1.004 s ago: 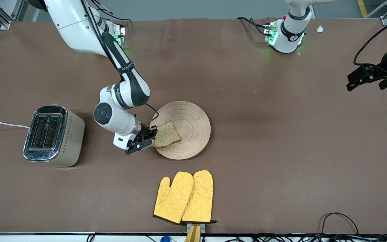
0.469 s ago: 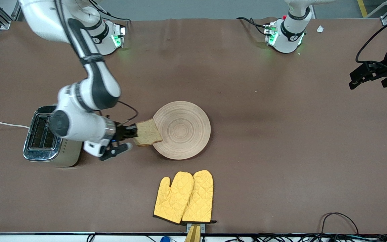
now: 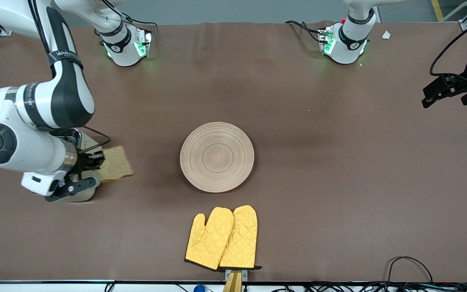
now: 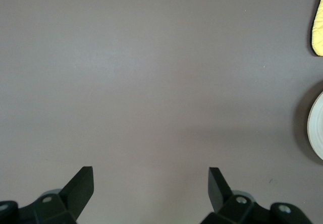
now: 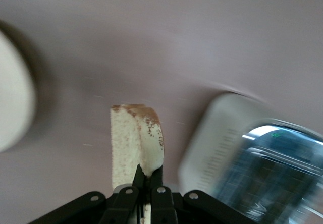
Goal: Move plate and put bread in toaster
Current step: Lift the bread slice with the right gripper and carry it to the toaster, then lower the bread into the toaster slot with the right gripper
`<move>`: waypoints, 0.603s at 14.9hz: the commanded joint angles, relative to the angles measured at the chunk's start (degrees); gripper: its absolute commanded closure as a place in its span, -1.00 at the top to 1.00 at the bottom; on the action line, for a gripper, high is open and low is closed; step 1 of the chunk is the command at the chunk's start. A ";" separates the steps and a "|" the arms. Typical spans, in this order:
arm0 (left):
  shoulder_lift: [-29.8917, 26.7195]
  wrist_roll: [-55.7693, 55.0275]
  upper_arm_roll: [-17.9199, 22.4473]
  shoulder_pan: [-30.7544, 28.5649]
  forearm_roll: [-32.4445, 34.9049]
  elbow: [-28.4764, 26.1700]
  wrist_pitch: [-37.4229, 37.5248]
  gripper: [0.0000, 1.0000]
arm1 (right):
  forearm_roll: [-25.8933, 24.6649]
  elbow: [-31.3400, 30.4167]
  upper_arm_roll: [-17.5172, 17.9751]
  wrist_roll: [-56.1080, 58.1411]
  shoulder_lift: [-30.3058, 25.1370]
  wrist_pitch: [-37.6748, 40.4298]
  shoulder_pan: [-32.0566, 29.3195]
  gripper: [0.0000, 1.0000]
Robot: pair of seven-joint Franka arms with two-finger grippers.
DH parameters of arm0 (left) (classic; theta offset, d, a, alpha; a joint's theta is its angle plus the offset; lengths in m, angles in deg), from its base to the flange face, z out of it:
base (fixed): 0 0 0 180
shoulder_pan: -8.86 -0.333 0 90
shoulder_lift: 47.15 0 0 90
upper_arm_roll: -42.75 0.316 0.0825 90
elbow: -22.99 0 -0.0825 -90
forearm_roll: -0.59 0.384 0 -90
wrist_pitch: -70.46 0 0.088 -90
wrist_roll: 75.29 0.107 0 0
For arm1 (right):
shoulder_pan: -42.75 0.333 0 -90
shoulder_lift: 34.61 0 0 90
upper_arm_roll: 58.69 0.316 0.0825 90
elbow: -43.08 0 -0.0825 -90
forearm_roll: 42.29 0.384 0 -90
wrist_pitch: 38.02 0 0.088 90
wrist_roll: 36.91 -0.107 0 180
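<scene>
While the right gripper (image 3: 91,160) pinches the brown, speckled bread (image 3: 115,163) at mid-left of the frame, its arm hides most of the toaster (image 3: 80,140); the plate (image 3: 217,157) sits centre, and the left gripper (image 4: 150,183) waits spread at upper right.

On my right arm (image 3: 61,56) I see a small white word across the black band (too small for me to read). I can read no other text anywhere.

Right arm (image 3: 35,121) overhangs the toaster (image 5: 252,153), covering its slots from above; plate (image 3: 217,157) and oven mitts (image 3: 222,238) occupy mid-table, bare cloth between them
</scene>
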 commanded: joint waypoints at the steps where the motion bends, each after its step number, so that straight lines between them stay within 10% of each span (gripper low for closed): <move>1: -0.88 -0.43 0.22 0.05 0.23 -0.66 -0.63 1.00 | -12.93 0.62 -0.09 -0.25 0.12 0.18 -0.38 -0.99; 9: -1.06 0.36 0.14 -0.12 0.05 -0.66 -0.54 1.00 | -22.65 -3.93 -5.44 -0.34 -7.08 4.31 -0.82 -0.99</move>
